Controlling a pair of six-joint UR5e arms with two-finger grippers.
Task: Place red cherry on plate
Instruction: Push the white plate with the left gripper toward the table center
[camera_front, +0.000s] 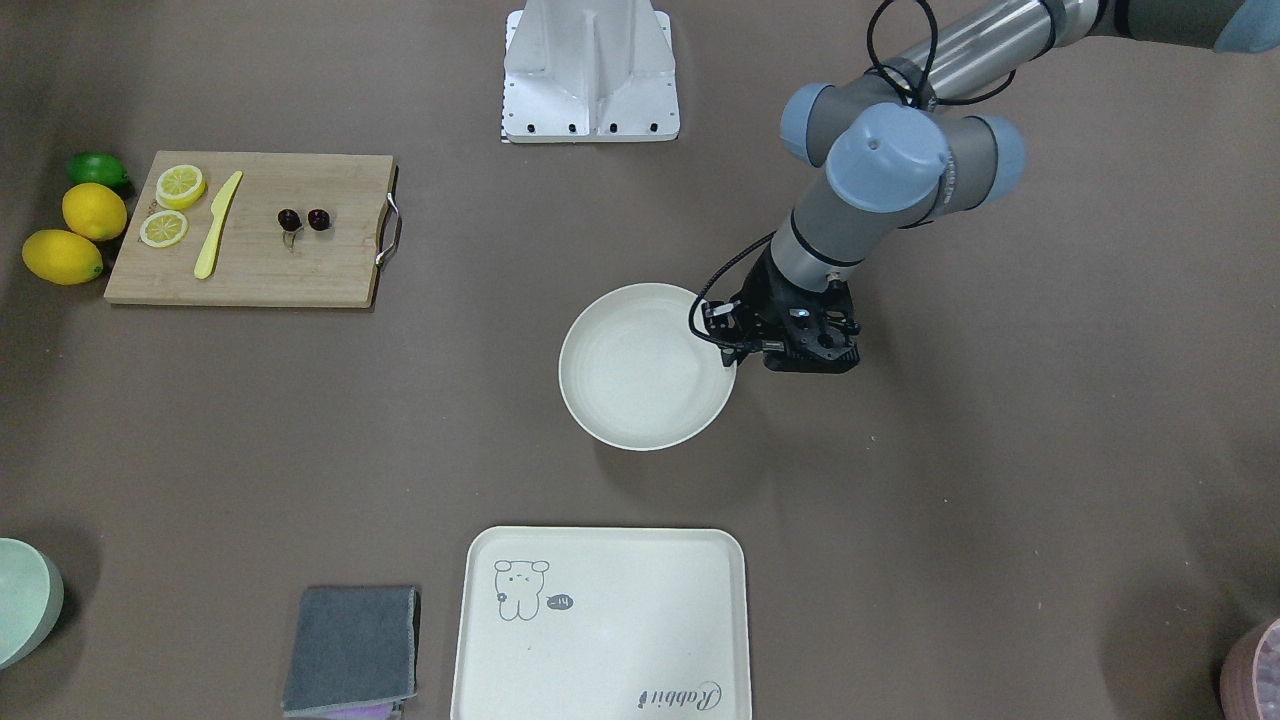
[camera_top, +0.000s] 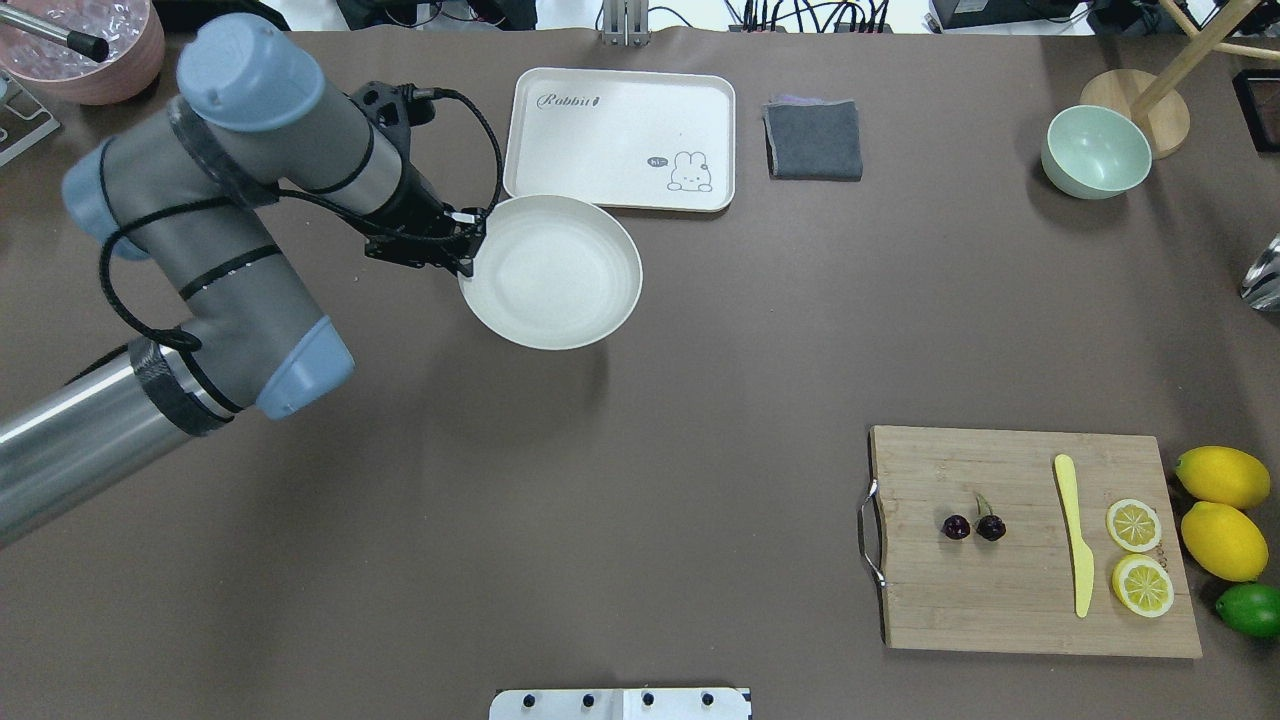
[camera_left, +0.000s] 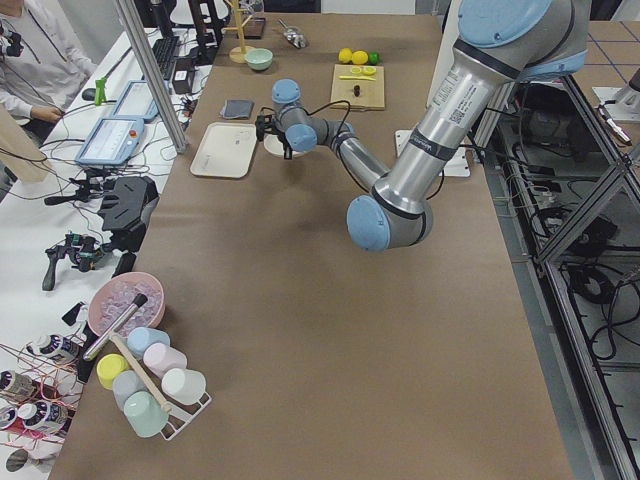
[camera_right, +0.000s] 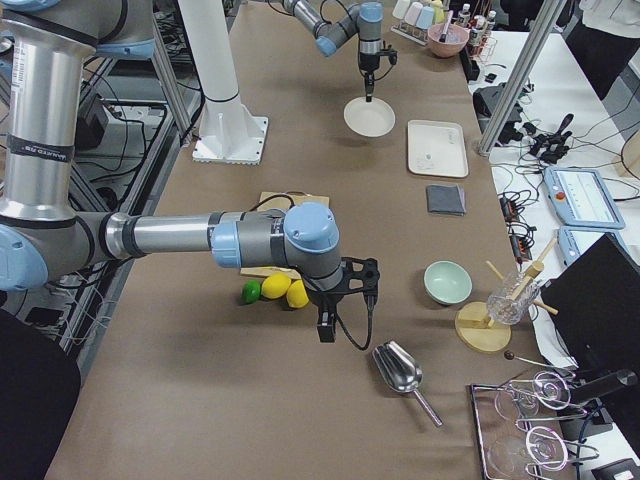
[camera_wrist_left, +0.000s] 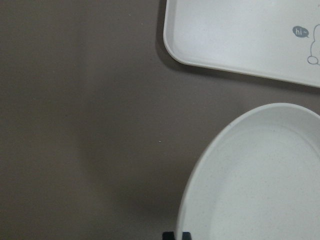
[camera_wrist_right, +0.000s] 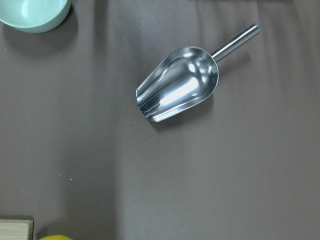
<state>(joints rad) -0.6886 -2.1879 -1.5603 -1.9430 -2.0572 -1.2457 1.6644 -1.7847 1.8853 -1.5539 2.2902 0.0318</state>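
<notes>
The red cherry (camera_front: 303, 220) (camera_top: 973, 526), a dark glossy pair on thin stems, lies on a wooden cutting board (camera_front: 300, 275) (camera_top: 1000, 600). The round cream plate (camera_front: 640, 370) (camera_top: 550, 275) (camera_wrist_left: 260, 190) is empty near the table's middle. My left gripper (camera_front: 731, 350) (camera_top: 468, 262) (camera_wrist_left: 177, 235) is shut on the plate's rim, far from the cherry. My right gripper (camera_right: 322, 330) shows only in the exterior right view, hanging near the lemons, and I cannot tell if it is open or shut.
On the board lie a yellow knife (camera_top: 1075, 540) and two lemon slices (camera_top: 1135, 525); whole lemons (camera_top: 1222, 477) and a lime sit beside it. A bear tray (camera_top: 620, 130), grey cloth (camera_top: 813, 140), green bowl (camera_top: 1095, 150) and metal scoop (camera_wrist_right: 180, 92) are around.
</notes>
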